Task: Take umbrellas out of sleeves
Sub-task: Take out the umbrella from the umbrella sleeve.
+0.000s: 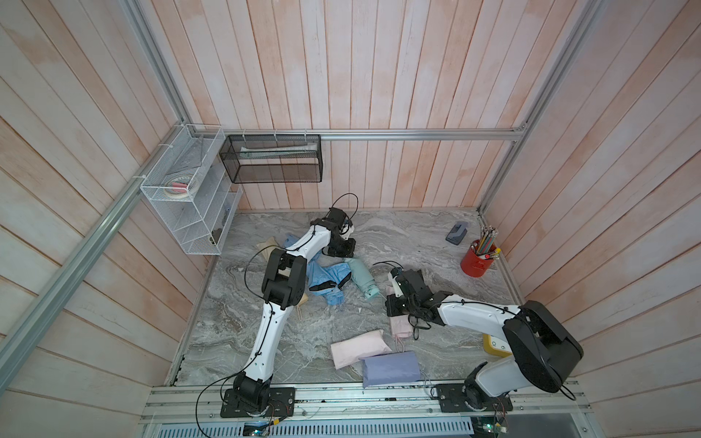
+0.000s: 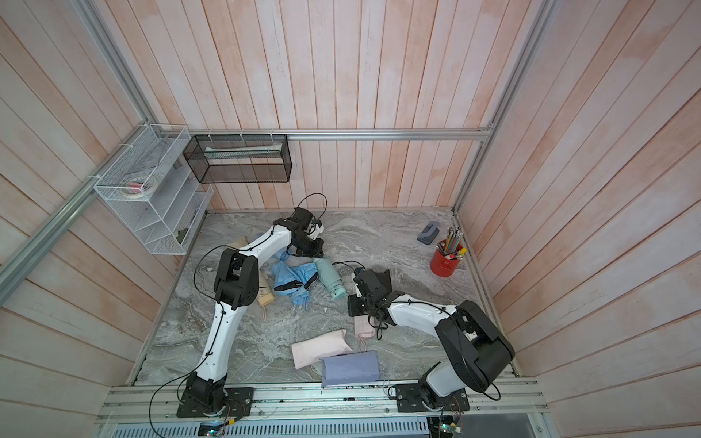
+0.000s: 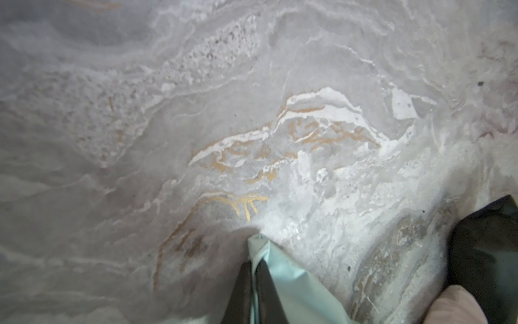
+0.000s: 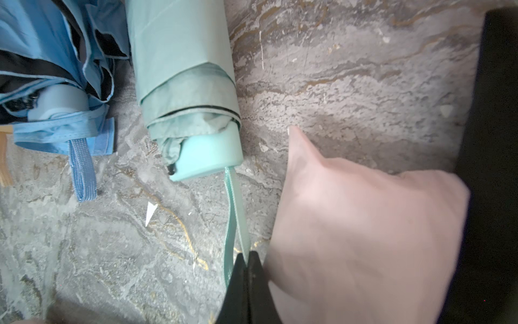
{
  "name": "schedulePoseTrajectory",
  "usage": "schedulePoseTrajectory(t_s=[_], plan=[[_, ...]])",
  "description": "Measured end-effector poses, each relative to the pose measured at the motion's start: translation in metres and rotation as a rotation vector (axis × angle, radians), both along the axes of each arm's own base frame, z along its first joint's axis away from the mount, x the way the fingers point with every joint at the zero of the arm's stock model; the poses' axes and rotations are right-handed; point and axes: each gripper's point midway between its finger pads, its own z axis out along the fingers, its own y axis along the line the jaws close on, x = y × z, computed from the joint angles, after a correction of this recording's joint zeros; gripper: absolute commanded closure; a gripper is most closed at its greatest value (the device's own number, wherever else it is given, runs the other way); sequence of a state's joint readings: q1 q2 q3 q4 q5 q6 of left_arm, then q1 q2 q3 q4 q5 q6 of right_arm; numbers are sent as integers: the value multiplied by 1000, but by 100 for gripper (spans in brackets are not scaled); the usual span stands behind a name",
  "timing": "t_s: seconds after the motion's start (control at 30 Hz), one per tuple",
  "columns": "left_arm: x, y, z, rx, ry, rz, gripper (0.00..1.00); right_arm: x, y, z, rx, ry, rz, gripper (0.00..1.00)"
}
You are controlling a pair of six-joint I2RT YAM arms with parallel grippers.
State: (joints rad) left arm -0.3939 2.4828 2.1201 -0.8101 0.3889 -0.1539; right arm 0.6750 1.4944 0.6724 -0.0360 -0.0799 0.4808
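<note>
Your left gripper (image 3: 253, 266) pinches a corner of the mint sleeve (image 3: 297, 289) — the rest is cut off. Your right gripper (image 4: 247, 256) clamps the cord (image 4: 235, 210) of the mint umbrella (image 4: 196, 117), mid-table, half sleeved — a pink sleeve (image 4: 364, 238) blocks beyond.

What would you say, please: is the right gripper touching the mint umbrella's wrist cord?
Touching. The right wrist view shows the right gripper closed on the wrist cord, the loop pinched between its fingers.

Mint umbrella (image 4: 193, 120) partly inside mint sleeve (image 4: 176, 36)
</note>
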Motion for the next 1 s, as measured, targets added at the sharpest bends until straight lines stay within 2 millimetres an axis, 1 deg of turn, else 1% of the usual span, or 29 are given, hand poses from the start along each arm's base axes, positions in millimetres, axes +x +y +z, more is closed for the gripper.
schedulePoseTrajectory(t_s=[0.07,0.3,0.53,0.8,1.0], plan=[[0,0,0,0,2,4,100,0,0,0,2,0,-2,100],[1,0,2,5,1,8,100,0,0,-1,8,2,-10,100],[13,1,23,14,-48,20,100,-2,-2,-1,13,-2,-12,100],[14,4,24,30,-53,30,100,-4,-3,-1,14,-2,-13,100],[15,4,28,31,-57,31,100,-5,-4,-2,15,-1,-13,100]])
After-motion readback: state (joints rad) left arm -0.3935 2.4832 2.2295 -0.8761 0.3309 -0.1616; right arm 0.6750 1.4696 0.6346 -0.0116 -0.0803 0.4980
